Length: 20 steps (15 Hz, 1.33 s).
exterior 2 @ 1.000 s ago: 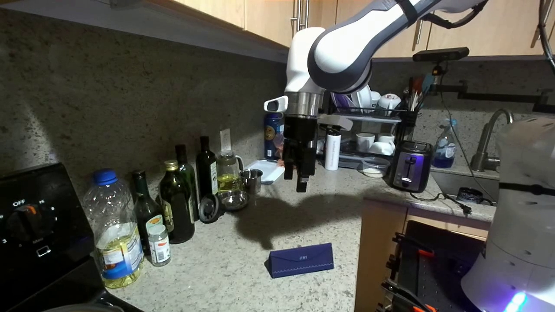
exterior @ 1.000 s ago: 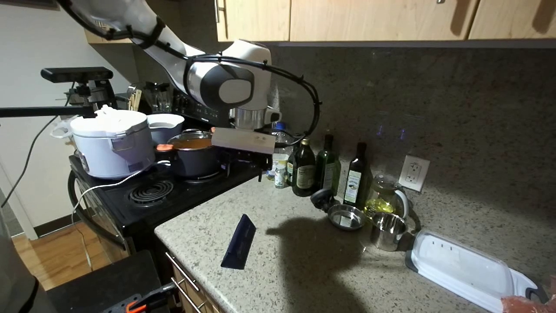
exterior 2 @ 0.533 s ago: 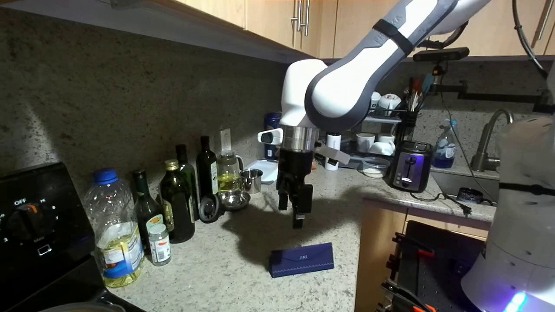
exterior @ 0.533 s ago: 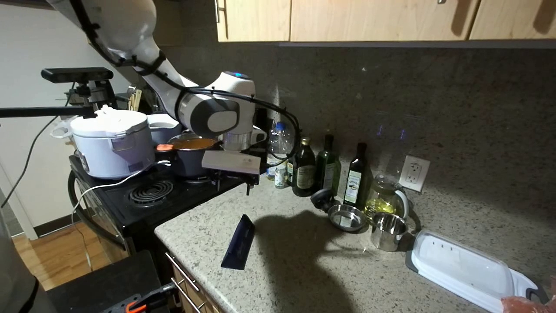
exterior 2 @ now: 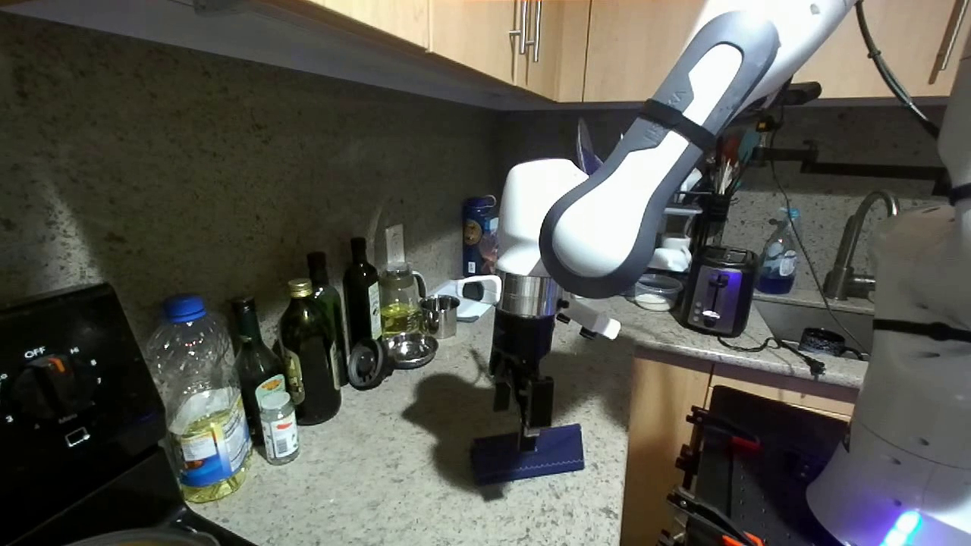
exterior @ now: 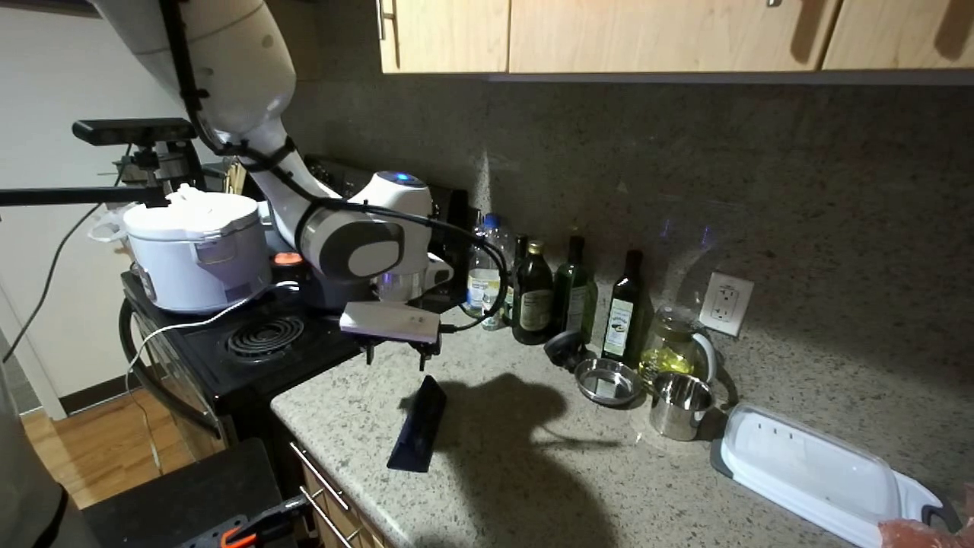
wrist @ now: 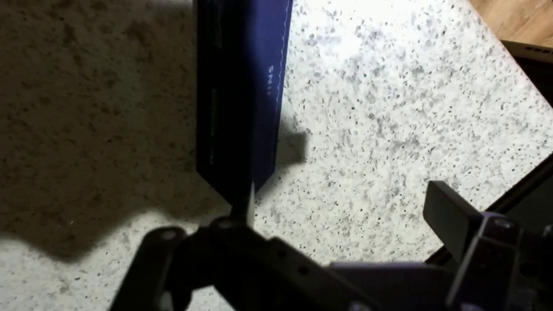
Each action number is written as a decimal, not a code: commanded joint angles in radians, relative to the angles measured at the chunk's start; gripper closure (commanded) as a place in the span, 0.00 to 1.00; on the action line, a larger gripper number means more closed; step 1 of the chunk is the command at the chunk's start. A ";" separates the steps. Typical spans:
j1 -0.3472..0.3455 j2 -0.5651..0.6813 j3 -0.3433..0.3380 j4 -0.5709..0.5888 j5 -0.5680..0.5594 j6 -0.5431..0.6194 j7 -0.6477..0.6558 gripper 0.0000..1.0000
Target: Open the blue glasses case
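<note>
The blue glasses case (exterior: 418, 428) is a dark navy, wedge-shaped case with a small label. It lies closed on the counter near its edge, and also shows in an exterior view (exterior 2: 563, 455) and in the wrist view (wrist: 267, 86). My gripper (exterior: 397, 362) is open and empty, pointing down, a little above the counter at the case's far end. In an exterior view the gripper (exterior 2: 517, 418) overlaps the case and hides part of its label side. In the wrist view, one finger of the gripper (wrist: 345, 196) lines up with the case's end; contact cannot be told.
Several oil bottles (exterior: 535, 297) stand along the backsplash. A steel bowl (exterior: 607, 382), a steel cup (exterior: 681, 406) and a white lidded tray (exterior: 810, 470) sit to one side. The stove (exterior: 266, 339) with a rice cooker (exterior: 199, 255) adjoins the counter. Cabinets (exterior: 670, 34) hang above.
The arm and gripper have come down from well above the counter to just over the case. The gripper's shadow has shifted with it. The case has not moved.
</note>
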State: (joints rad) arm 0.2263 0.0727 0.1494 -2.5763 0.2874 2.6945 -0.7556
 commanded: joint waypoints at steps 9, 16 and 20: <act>-0.067 0.193 0.024 0.092 -0.255 0.112 0.257 0.34; -0.049 0.245 -0.016 0.173 -0.434 0.055 0.477 0.89; -0.057 0.267 -0.023 0.207 -0.416 0.030 0.588 0.96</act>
State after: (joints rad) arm 0.1663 0.3125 0.1387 -2.4082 -0.1269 2.7589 -0.2544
